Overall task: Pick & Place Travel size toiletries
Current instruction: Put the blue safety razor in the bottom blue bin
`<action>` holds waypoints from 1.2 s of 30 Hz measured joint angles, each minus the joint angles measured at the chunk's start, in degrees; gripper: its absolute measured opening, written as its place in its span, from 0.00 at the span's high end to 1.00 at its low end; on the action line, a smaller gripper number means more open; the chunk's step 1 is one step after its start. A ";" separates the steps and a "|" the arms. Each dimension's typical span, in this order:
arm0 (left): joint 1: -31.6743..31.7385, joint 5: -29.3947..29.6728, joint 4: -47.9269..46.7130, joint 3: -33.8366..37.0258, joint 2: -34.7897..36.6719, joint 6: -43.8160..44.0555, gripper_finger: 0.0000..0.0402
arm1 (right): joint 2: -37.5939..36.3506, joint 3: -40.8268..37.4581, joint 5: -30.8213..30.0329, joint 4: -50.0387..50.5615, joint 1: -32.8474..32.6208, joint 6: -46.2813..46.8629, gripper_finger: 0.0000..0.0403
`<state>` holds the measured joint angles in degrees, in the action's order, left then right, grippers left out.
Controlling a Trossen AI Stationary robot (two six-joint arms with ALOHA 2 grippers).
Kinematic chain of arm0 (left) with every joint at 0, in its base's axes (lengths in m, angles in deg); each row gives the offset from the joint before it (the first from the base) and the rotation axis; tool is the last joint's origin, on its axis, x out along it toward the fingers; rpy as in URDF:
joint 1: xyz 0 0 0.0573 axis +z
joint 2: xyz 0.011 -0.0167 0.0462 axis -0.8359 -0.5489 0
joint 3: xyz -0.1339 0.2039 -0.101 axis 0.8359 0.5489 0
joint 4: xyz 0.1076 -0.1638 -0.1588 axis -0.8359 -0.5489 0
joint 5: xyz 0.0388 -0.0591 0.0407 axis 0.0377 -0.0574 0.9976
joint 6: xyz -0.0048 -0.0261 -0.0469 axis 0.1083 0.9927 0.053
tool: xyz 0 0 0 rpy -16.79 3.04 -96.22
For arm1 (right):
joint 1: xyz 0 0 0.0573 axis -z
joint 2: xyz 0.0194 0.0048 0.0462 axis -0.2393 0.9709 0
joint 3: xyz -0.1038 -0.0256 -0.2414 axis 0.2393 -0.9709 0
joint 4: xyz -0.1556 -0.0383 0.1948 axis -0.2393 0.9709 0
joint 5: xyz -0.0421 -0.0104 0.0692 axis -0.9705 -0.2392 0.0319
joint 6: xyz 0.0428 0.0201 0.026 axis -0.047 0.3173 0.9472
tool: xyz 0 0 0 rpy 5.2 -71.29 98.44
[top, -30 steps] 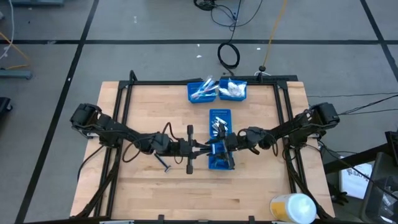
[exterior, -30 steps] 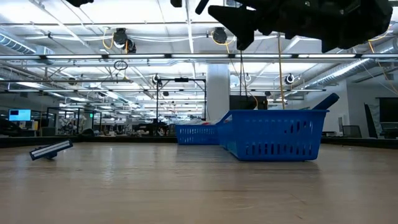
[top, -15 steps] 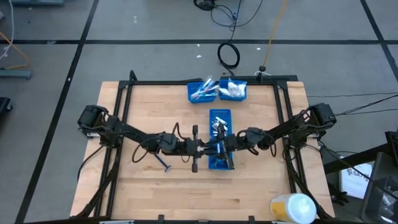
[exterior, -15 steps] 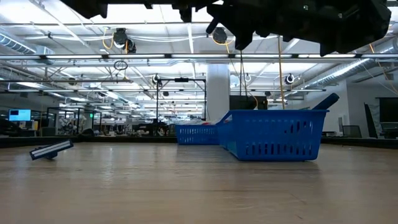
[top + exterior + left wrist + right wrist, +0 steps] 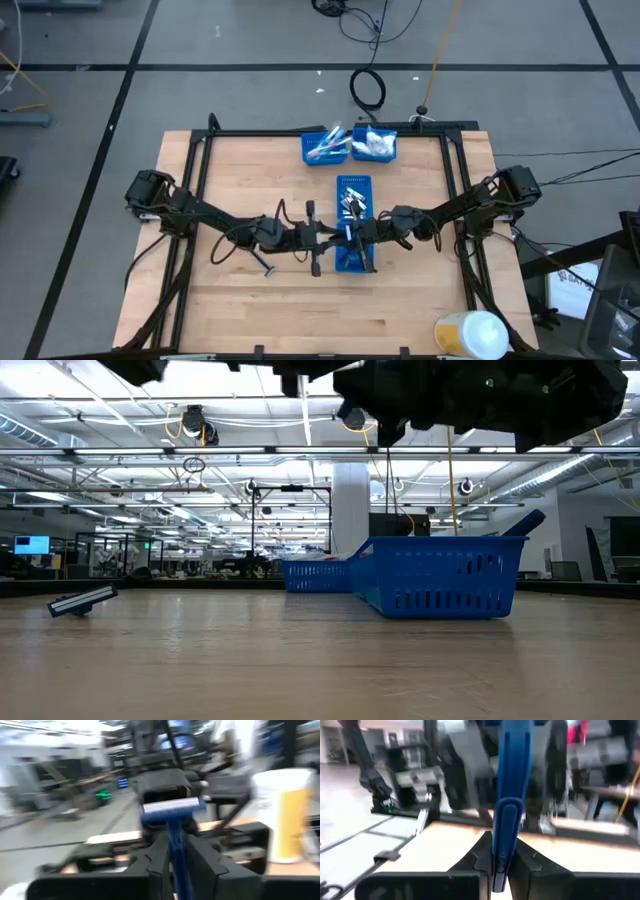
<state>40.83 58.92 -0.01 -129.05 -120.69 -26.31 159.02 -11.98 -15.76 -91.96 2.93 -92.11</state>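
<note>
A dark blue razor (image 5: 172,810) is held in the air over the middle blue bin (image 5: 354,260), between my two grippers, which meet tip to tip. My left gripper (image 5: 336,237) comes from the table's left and my right gripper (image 5: 354,234) from the right. My right gripper is shut on the razor's handle, and my left is opening to let go of it. A second razor (image 5: 265,262) lies flat on the table left of the bin and shows in the low view (image 5: 82,601). More toiletries lie in the middle bin (image 5: 352,205). My left gripper is letting go of the razor's handle (image 5: 176,851) between its two fingers, coming level from the table's left. The razor stands up from the fingers with its silvery head (image 5: 172,810) on top, clear of the bin. My right gripper pinches the lower part of the same handle (image 5: 502,845) between its two fingers, coming about level from the table's right. The handle (image 5: 512,765) rises out of the picture, and the razor's head is out of this view.
Two more blue bins with toiletries stand at the far edge, one on the left (image 5: 325,147) and one on the right (image 5: 374,145). A white and yellow canister (image 5: 470,333) stands at the near right corner. Bare wood lies at the near left.
My left gripper has carried the razor toward the table's right, up to my right gripper over the middle bin. My right gripper's fingers have shut on the razor's handle. The razor on the table has not moved.
</note>
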 joint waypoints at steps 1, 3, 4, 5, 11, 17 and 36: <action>-0.68 3.83 -0.34 -0.01 0.28 -1.18 0.83 | -0.02 0.04 -0.10 1.41 0.06 1.07 0.95; -1.92 12.39 -1.96 -0.68 0.91 -5.69 0.78 | -0.27 -0.02 0.19 4.78 0.55 3.45 0.95; -2.55 17.33 -2.15 -0.76 1.25 -8.09 0.75 | -0.88 0.07 0.37 7.19 0.77 4.36 0.95; -3.02 22.29 -2.23 -1.02 1.38 -10.03 0.72 | -1.38 0.07 0.95 9.75 0.93 5.33 0.95; -4.72 42.21 -6.69 -1.20 1.57 -15.97 0.60 | -6.89 0.00 7.39 29.72 1.16 14.99 0.95; -5.36 44.04 -22.53 -1.20 1.57 -3.88 0.56 | -11.45 -0.11 12.34 42.88 0.71 19.86 0.92; -7.37 27.35 -49.85 -1.18 2.53 11.24 0.58 | -11.71 -1.53 9.39 43.10 0.40 19.43 0.49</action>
<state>33.47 86.27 -49.86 -130.23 -118.17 -15.07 147.31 -13.51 -6.37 -48.86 3.33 -72.69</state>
